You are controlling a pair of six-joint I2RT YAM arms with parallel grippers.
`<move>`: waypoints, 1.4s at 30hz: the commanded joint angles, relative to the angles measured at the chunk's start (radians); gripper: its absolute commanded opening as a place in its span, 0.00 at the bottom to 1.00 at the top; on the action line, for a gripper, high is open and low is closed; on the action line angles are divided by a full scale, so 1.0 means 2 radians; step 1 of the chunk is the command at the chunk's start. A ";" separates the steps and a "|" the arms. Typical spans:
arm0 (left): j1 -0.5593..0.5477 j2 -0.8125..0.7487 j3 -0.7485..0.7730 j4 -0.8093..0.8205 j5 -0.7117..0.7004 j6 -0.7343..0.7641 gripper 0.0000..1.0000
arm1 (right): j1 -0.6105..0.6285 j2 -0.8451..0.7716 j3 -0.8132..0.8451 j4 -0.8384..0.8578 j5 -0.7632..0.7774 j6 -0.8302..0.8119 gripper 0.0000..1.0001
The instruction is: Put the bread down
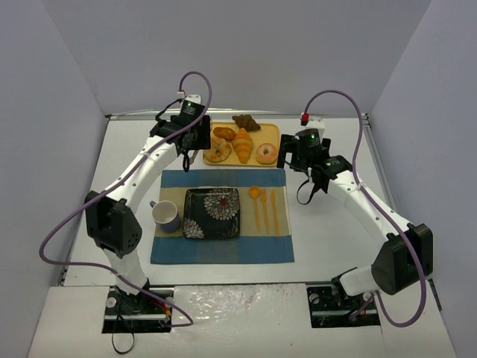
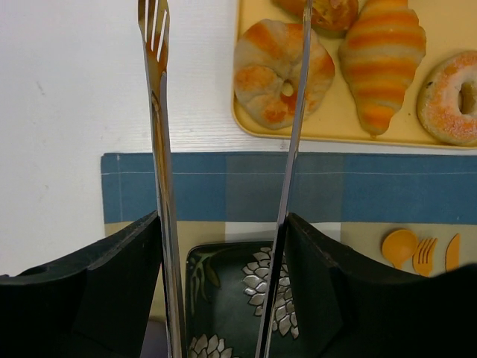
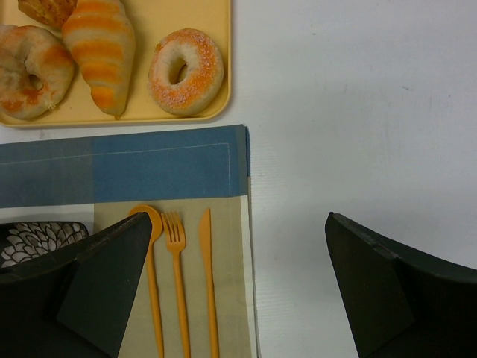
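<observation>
Hovering at the tray's [image 2: 328, 134] edge, the left claw [image 2: 222, 231] is clamped on tongs [image 2: 160, 149] whose arms stand apart, one crossing the ring-shaped bread [image 2: 279, 74] on the tray. The plate [image 2: 223, 298] is bare and the right claw [image 3: 238, 224] gapes, holding nothing — pickup and placing both remain.

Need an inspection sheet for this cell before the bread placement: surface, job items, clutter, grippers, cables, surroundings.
Surface: white table, checked placemat lying flat.
Job's things: yellow tray with five breads, among them a ring bun, croissant and sugared donut; dark floral plate empty.
Clutter: mug left of the plate; orange cutlery to its right.
Grippers: left gripper holds metal tongs, tips apart, nothing between them; right gripper open, empty.
Cables: purple cables loop over both arms.
Surroundings: grey walls.
</observation>
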 commanded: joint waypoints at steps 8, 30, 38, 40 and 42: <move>-0.007 0.050 0.051 0.016 0.020 0.005 0.60 | 0.002 -0.030 -0.005 0.020 0.022 0.001 1.00; -0.007 0.099 0.017 0.044 0.020 -0.002 0.61 | 0.001 -0.029 -0.017 0.020 0.035 -0.002 1.00; -0.008 0.096 0.009 0.049 0.025 -0.008 0.52 | 0.000 -0.027 -0.019 0.020 0.038 -0.002 1.00; -0.008 0.093 0.005 0.050 0.030 -0.011 0.50 | 0.000 -0.027 -0.019 0.020 0.038 -0.001 1.00; -0.008 0.084 -0.002 0.054 0.031 -0.012 0.50 | 0.000 -0.026 -0.018 0.020 0.038 -0.001 1.00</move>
